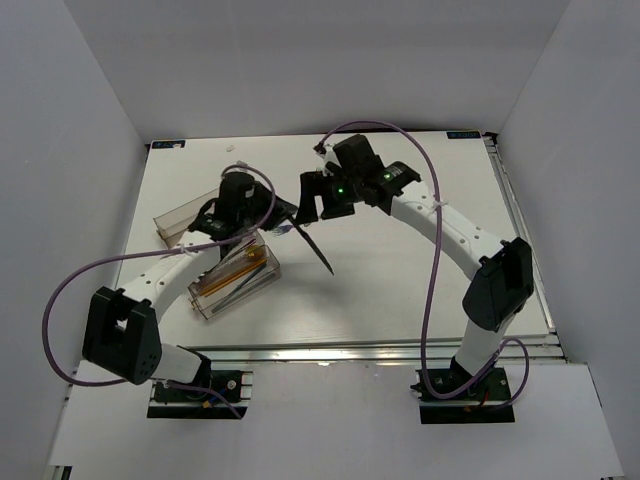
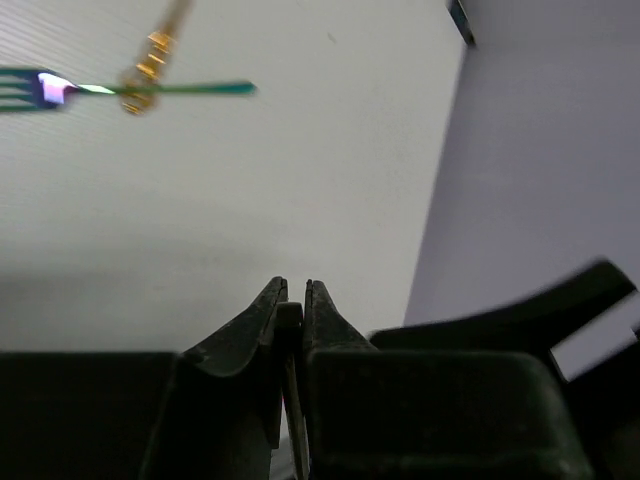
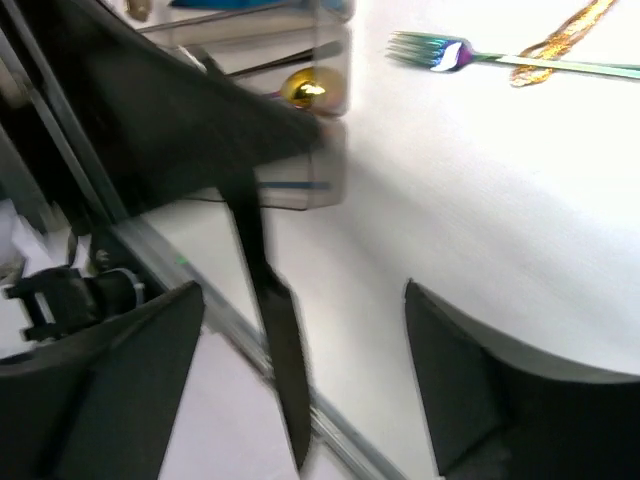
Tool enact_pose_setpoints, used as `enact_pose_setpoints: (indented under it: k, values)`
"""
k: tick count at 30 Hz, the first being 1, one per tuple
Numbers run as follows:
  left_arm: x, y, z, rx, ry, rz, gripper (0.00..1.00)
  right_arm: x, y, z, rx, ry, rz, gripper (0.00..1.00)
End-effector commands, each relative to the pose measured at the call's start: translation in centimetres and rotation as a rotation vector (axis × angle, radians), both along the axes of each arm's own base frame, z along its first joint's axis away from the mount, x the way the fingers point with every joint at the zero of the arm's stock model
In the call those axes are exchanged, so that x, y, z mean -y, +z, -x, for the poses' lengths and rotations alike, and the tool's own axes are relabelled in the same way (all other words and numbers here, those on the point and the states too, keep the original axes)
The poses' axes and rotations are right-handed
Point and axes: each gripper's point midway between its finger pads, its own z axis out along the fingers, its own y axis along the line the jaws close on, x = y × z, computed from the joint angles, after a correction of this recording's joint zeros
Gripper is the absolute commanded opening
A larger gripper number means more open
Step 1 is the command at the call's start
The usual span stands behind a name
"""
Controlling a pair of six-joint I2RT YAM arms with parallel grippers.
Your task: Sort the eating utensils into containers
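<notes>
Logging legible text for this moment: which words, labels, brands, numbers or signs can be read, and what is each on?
Nothing is readable in any view.
far-left label at a corner of the table: too small to read.
far-right label: too small to read.
black knife: no marking visible, and the picture is blurred.

No writing is legible anywhere; the two small stickers [image 1: 170,145] at the worktop's [image 1: 400,290] far corners are too tiny to read.

blocked: tray [image 1: 172,222] left, knife [image 1: 315,250] jutting mid-table | free: table [image 1: 385,295] right of knife
</notes>
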Motion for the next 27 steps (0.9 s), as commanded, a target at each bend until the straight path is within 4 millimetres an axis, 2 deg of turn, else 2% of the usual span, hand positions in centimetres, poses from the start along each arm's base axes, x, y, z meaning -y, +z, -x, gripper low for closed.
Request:
enact_pose_setpoints:
  k: [1, 2, 4, 5, 8, 10, 14, 18, 24, 27]
  values:
    - [-9.6, -0.7, -1.5, -0.091, 0.317, -0.169, 0.00, 3.1, 5.5, -2.4, 0.132, -0.114, -0.045, 0.88]
    - [-13.8, -1.2, -2.2, -0.127, 0.446, -0.166, 0.00, 5.1, 6.0, -2.9, 0.159, -0.182, 0.004, 0.88]
    - [-18.5, -2.1, -2.1, -0.178, 0.619, -0.170, 0.00, 7.6, 6.9, -3.8, 0.189, -0.251, 0.046, 0.89]
    - [-21.7, -2.0, -2.2, -0.190, 0.723, -0.155, 0.00, 8.7, 6.7, -3.8, 0.179, -0.275, 0.078, 0.89]
    - [-26.9, -2.1, -1.7, -0.223, 0.979, -0.097, 0.00, 10.1, 6.2, -3.2, 0.164, -0.273, 0.098, 0.89]
    - [-29.1, -1.5, -1.5, -0.216, 1.134, -0.058, 0.00, 10.5, 5.2, -2.2, 0.141, -0.260, 0.100, 0.89]
    - [-31.4, -0.7, -0.9, -0.214, 1.332, -0.004, 0.00, 10.5, 3.8, -0.7, 0.102, -0.239, 0.085, 0.89]
    - [-32.6, -1.4, -0.4, -0.238, 1.432, -0.001, 0.00, 10.4, 3.2, 0.4, 0.074, -0.207, 0.070, 0.89]
    - [-32.6, -4.8, 0.1, -0.298, 1.481, 0.021, 0.00, 10.3, 2.9, 1.4, 0.056, -0.166, 0.058, 0.89]
    - [-32.3, -6.1, 0.0, -0.312, 1.488, 0.047, 0.04, 10.0, 3.2, 1.8, 0.046, -0.152, 0.038, 0.89]
